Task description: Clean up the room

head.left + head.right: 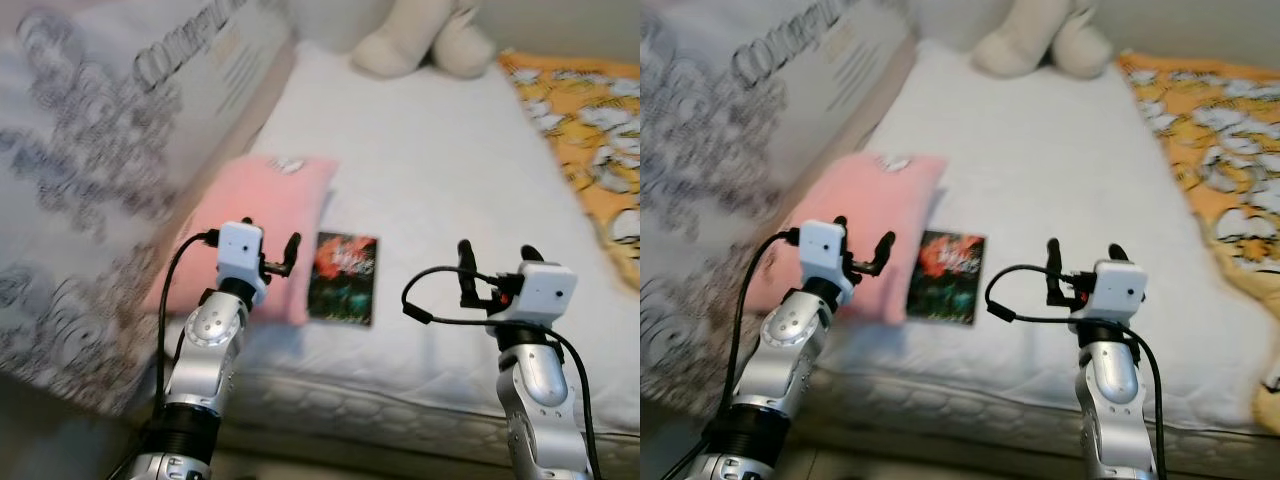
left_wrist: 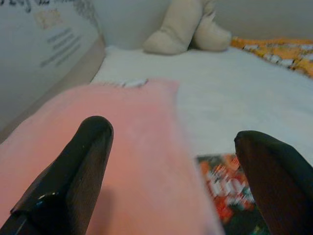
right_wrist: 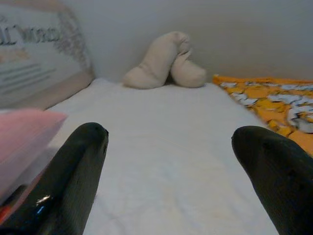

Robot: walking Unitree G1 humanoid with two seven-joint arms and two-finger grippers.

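left gripper (image 1: 270, 250): fingers apart, empty, hovering over the near right edge of the pink pillow (image 1: 255, 215), left-centre of frame
right gripper (image 1: 494, 266): fingers apart, empty, over bare bed (image 1: 440, 170), lower right
book (image 1: 343, 277): flat on the bed, lower centre, touching the pillow's right edge
pillow handling: looks soft and light, will sag; pinch deep at an edge or corner
book handling: looks thin, stiff, glossy, maybe slippery; grab the free near edge
background: plush toy (image 1: 420, 35) top centre, orange blanket (image 1: 590, 120) right

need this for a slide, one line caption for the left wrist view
Open left gripper poised over the pink pillow on the bed, dark book beside it.
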